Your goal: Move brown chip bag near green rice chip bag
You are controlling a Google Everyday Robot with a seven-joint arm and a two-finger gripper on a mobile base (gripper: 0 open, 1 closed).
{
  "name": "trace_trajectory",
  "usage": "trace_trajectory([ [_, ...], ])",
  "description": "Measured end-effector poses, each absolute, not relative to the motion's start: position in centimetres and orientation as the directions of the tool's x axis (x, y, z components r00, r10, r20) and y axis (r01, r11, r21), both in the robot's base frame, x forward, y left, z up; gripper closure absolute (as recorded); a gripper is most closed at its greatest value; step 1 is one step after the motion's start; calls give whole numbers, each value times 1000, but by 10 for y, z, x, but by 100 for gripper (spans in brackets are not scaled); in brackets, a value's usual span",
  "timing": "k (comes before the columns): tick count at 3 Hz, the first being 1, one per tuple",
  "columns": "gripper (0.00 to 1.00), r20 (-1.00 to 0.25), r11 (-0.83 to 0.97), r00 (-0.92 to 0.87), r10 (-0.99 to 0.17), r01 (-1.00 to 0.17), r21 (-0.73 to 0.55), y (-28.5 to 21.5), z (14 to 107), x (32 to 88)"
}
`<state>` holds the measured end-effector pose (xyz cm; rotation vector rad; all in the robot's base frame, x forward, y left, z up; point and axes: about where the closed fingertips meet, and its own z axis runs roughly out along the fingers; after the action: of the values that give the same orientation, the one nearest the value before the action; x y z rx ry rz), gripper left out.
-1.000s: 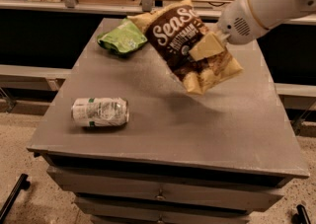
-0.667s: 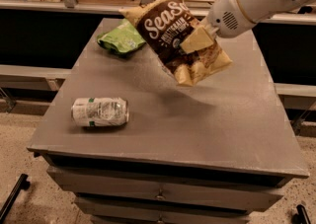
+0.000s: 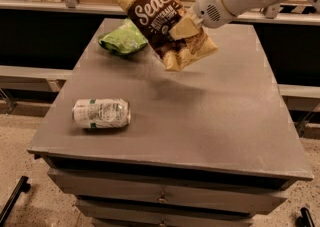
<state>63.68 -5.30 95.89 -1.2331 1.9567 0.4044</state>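
Observation:
The brown chip bag with white "SeaSalt" lettering hangs tilted in the air above the back middle of the grey table. My gripper comes in from the upper right and is shut on the bag's right side. The green rice chip bag lies on the table at the back left, just left of and below the brown bag; the brown bag's edge overlaps it in view.
A silver-and-green drink can lies on its side at the table's front left. Drawers run under the table's front edge. A counter and shelving stand behind the table.
My gripper has carried the brown chip bag left, toward the green rice chip bag. The can and green bag have not moved.

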Motion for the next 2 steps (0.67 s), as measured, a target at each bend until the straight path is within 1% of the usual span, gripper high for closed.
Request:
trace_trajectory([
  [1,100,-779,465,-190,-598,-874,-144,-45,963,651],
  [2,74,-802,475,-178,-570,-868,-146,-37,963,668],
])
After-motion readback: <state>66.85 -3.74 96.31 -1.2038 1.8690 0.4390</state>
